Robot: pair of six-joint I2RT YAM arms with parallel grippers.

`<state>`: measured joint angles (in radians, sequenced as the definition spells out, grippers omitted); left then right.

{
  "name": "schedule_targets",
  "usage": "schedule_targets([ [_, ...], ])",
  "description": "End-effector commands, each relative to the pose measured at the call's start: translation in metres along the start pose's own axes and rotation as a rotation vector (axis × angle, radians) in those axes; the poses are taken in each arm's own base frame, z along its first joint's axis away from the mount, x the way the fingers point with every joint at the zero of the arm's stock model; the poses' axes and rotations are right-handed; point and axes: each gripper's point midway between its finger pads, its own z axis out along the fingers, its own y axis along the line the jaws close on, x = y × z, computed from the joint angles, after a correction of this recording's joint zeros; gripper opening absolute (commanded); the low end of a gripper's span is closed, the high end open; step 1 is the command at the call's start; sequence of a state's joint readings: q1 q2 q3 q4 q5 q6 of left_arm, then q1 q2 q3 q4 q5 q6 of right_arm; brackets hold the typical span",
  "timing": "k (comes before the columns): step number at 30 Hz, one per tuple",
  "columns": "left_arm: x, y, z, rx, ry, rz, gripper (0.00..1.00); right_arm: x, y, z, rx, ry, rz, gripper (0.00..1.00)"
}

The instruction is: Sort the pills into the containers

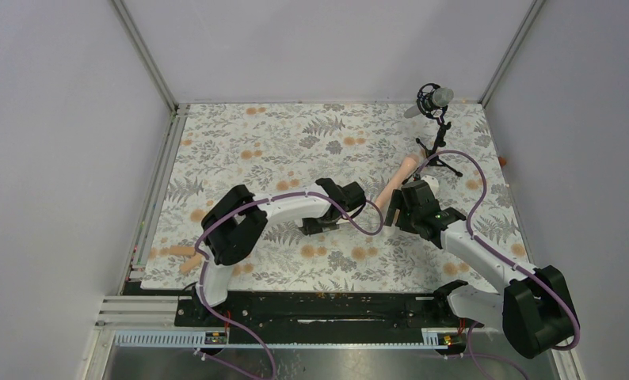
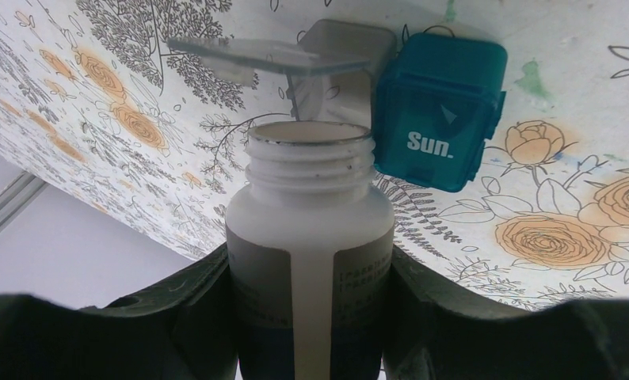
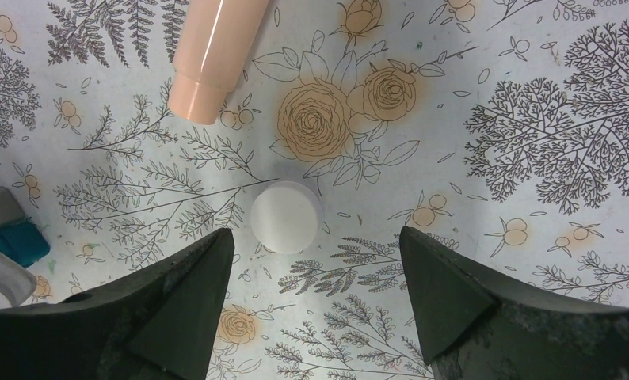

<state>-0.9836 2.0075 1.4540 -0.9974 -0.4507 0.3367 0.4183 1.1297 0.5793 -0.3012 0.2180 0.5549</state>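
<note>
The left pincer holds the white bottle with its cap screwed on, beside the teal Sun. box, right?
No: the left wrist view shows the white bottle in the left pincer uncapped, its threaded mouth open. It is beside the teal Sun. box.

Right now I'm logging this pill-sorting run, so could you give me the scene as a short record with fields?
left tool: shut on the white bottle
white bottle: uncapped, mouth open
teal box: marked "Sun.", lid shut, close beside the bottle's mouth
right tool: open, holding nothing
white cap: lying on the tablecloth, between the right tool's spread fingers, no contact visible
peach tube: lying on the cloth, apart from the cap
</note>
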Motion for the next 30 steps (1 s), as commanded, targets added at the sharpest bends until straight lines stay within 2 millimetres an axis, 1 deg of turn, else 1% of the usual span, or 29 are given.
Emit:
schedule_targets([
  [1,-0.0034,0.0159,-0.0143,-0.064,-0.018,-0.006,0.0,-0.0073,0.0025,0.0011,-0.009,-0.023,0.009,0.84],
  [9,-0.0009,0.0171,-0.0113,-0.088,0.013,0.015,0.0,-0.0064,0.0022,0.0019,-0.007,-0.019,0.008,0.84],
  [16,-0.006,0.018,-0.0116,-0.099,0.03,0.07,0.0,-0.0059,0.0027,0.0025,-0.009,-0.017,0.008,0.84],
  [22,-0.0043,0.016,-0.0091,-0.096,0.043,0.08,0.0,-0.0054,0.0023,0.0027,-0.009,-0.018,0.009,0.84],
  [26,-0.0036,0.016,-0.0102,-0.094,0.041,0.078,0.0,-0.0045,0.0022,0.0032,-0.008,-0.014,0.01,0.84],
  [30,-0.0049,0.018,-0.0153,-0.094,0.021,0.065,0.0,-0.0052,0.0023,0.0033,-0.008,-0.014,0.011,0.84],
])
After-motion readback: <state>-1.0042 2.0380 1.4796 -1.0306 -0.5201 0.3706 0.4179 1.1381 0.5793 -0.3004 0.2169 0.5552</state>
